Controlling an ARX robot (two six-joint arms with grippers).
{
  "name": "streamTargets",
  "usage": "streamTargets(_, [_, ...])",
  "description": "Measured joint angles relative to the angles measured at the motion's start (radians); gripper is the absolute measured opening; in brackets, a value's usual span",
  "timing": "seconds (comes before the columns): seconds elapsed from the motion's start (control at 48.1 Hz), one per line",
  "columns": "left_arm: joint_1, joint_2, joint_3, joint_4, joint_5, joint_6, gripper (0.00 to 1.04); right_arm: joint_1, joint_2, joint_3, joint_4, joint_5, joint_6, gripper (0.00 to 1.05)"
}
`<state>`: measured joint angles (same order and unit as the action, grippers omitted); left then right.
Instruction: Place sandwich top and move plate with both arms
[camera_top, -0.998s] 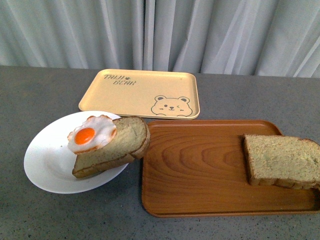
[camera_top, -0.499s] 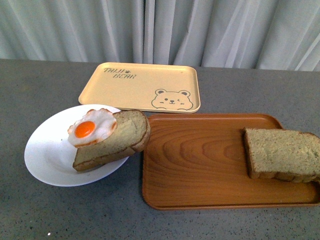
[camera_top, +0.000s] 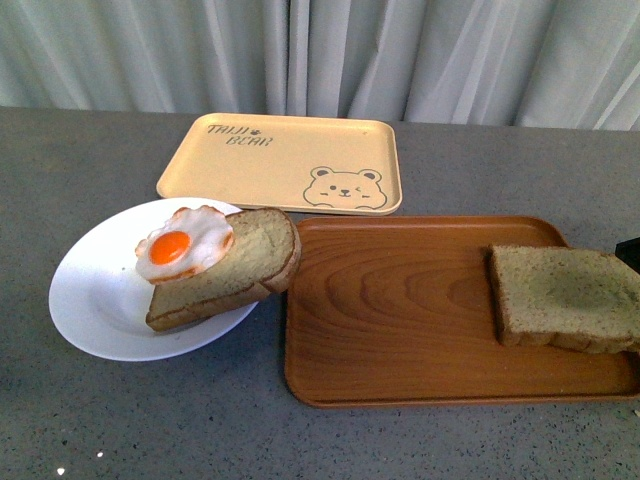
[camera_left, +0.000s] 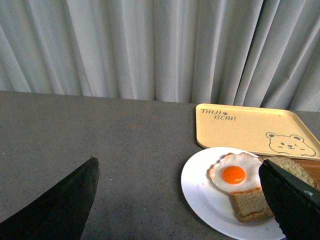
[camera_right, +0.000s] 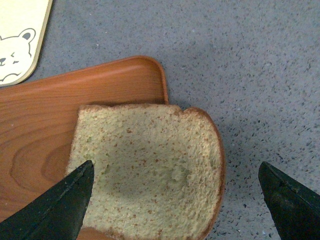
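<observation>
The sandwich top (camera_right: 145, 170) lies on the wood-grain tray (camera_right: 45, 115), rounded end overhanging the grey table (camera_right: 250, 65), between the spread fingers (camera_right: 65, 205) of the right gripper (camera_right: 175, 166).

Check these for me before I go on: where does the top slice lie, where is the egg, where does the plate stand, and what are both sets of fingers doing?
1. The sandwich top lies on the wooden tray, its rounded end past the tray's edge. True.
2. The fried egg sits on the sandwich top. False: it sits on the other slice, on the plate.
3. The right fingers are shut on the sandwich top. False: they are open, spread over it, gripping nothing.
4. The left fingers are open and hold nothing. True.
5. The plate stands on the wooden tray. False: it stands on the grey table, beside the tray.
</observation>
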<state>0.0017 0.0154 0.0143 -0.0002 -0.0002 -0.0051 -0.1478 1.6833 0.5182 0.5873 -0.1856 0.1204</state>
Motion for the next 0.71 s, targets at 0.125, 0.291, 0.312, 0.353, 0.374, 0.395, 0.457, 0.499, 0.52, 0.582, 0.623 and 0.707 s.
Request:
streamTargets(0.125, [0.0,0.0,0.0,0.0,0.0,0.0,0.96,-0.013,0.081,0.027,0.025,-0.028,0.078,0.96])
streamTargets(0.291, [0.0,0.0,0.0,0.0,0.0,0.0,0.96,-0.029,0.138,0.039,0.038,-0.033,0.152,0.96])
streamTargets(0.312, [0.0,0.0,0.0,0.0,0.0,0.0,0.96,-0.029,0.144,0.04,0.04,-0.034,0.158,0.96])
streamTargets(0.353, [0.0,0.0,0.0,0.0,0.0,0.0,0.96,-0.031,0.153,0.044,0.041,-0.037,0.173,0.96])
streamTargets(0.374, [0.0,0.0,0.0,0.0,0.0,0.0,0.96,-0.031,0.157,0.047,0.042,-0.037,0.18,0.96])
streamTargets(0.395, [0.0,0.0,0.0,0.0,0.0,0.0,0.96,-0.031,0.163,0.049,0.043,-0.037,0.186,0.96])
streamTargets(0.457, [0.0,0.0,0.0,0.0,0.0,0.0,0.96,-0.031,0.18,0.055,0.047,-0.041,0.202,0.96])
streamTargets(0.499, [0.0,0.0,0.0,0.0,0.0,0.0,0.96,-0.029,0.19,0.059,0.047,-0.042,0.208,0.96])
streamTargets(0.52, [0.0,0.0,0.0,0.0,0.0,0.0,0.96,-0.029,0.196,0.061,0.047,-0.043,0.213,0.96])
streamTargets(0.582, [0.0,0.0,0.0,0.0,0.0,0.0,0.96,-0.024,0.219,0.069,0.047,-0.046,0.236,0.96])
streamTargets(0.623, [0.0,0.0,0.0,0.0,0.0,0.0,0.96,-0.023,0.23,0.074,0.048,-0.046,0.248,0.96])
streamTargets(0.707, [0.0,0.0,0.0,0.0,0.0,0.0,0.96,-0.02,0.238,0.078,0.048,-0.043,0.262,0.95])
